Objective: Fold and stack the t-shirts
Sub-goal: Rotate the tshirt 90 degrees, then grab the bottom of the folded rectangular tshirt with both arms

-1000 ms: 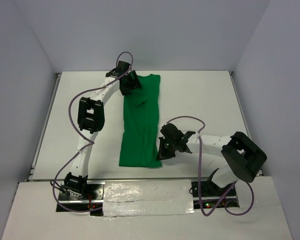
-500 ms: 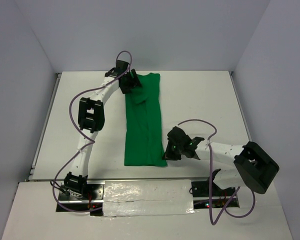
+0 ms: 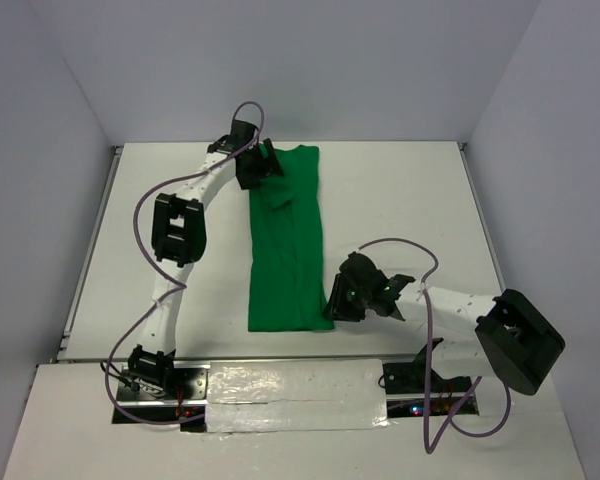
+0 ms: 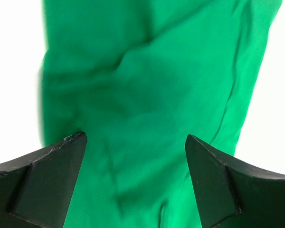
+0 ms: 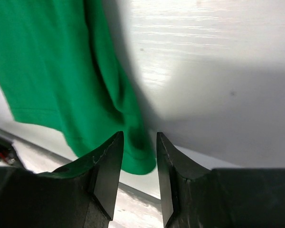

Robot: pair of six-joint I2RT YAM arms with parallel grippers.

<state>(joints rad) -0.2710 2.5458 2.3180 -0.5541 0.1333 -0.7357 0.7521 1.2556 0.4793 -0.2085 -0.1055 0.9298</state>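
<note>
We see the bright green fabric t-shirt [image 3: 285, 250]; left end effector [image 4: 134, 137] spread wide over its far end, right end effector [image 5: 139, 135] slightly parted, seemingly empty, at its near corner.

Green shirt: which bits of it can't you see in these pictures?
Top view: the left gripper covers the t-shirt's far left corner; the right gripper overlaps its near right edge.
Left wrist view: the picture's edges cut the cloth off, top and bottom.
Right wrist view: the fingers hide part of it.
</note>
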